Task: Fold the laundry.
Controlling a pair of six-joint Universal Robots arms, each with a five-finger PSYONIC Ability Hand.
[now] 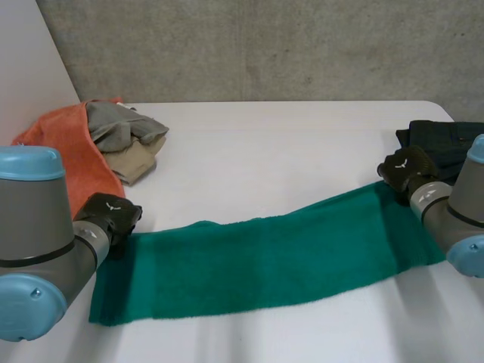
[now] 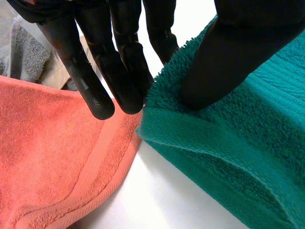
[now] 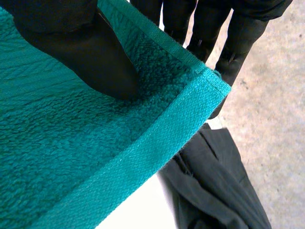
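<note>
The left hand pinches one corner of the green towel, thumb on top, just beside an orange towel. The right hand pinches a corner at the opposite end, near a dark garment. The towel lies stretched across the table.

Setting, seen from above and behind: a white counter with a smooth matt top and a rounded far right corner, under soft, even light that leaves only faint shadows on it. Behind its far edge stands a grey concrete wall, mottled and pitted with small pores, and a plain white panel closes the scene at the far left, meeting the wall along a slanting line. The right wrist view includes a similar speckled grey concrete surface; whether it is wall or floor cannot be told.
</note>
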